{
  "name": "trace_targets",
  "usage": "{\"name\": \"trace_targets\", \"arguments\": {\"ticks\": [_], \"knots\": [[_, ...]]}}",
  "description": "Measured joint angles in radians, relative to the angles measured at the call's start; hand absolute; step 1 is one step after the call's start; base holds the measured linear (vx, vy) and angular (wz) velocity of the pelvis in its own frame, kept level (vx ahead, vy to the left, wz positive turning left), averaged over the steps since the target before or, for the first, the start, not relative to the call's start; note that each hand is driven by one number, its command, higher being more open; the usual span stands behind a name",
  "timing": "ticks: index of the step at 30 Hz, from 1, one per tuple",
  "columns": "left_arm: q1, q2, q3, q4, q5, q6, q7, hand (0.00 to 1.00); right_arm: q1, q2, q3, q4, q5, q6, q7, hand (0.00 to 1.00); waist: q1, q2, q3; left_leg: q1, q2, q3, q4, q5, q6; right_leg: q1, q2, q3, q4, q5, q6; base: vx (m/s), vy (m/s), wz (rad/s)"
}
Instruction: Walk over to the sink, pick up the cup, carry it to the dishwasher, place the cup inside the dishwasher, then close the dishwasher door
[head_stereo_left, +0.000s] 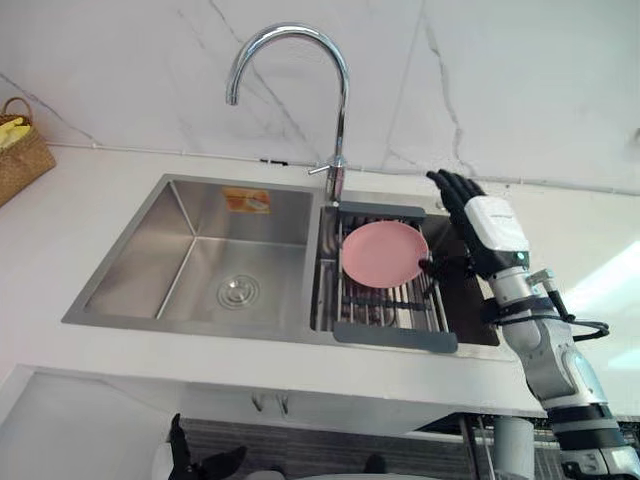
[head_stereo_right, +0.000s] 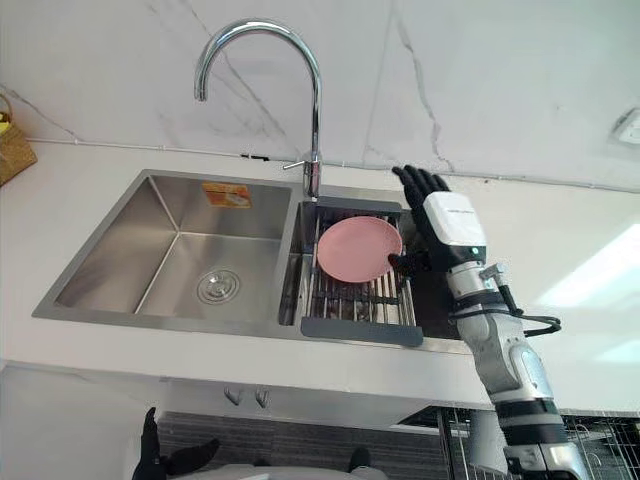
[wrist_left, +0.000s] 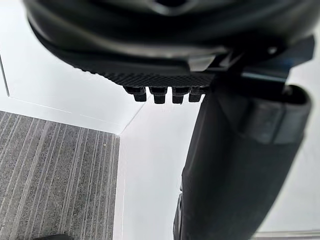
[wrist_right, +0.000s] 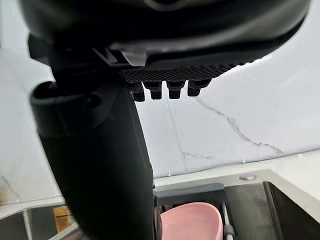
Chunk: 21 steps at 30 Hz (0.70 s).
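My right hand (head_stereo_left: 495, 230), fingers straight and holding nothing, hangs with the pink plate (head_stereo_left: 383, 252) just off its thumb side, on the dish rack (head_stereo_left: 395, 337).

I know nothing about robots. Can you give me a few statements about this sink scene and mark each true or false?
1. A pink plate lies on the rack in the sink's right basin. True.
2. The right hand is curled round the plate. False: its fingers are straight, right of the plate.
3. The faucet rises behind the sink, between the basins. True.
4. A wicker basket stands right of the sink. False: it is on the counter, far left.
5. The left hand reaches over the sink. False: it hangs open below the counter's edge.
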Motion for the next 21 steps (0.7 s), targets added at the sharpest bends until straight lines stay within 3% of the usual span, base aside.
{"name": "trace_targets", "arguments": {"ticks": [21], "knots": [[0.0,0.002,-0.001,0.0,0.0,0.0,-0.001,1.0,0.113,-0.021,0.006,-0.03,-0.051,-0.041,0.135,1.0,-0.013,0.0,0.0,-0.003,0.009,0.009,0.006,-0.006,-0.001,-0.003,0.005,0.009,0.004,0.0,0.0,-0.01,-0.003,-0.01]]}}
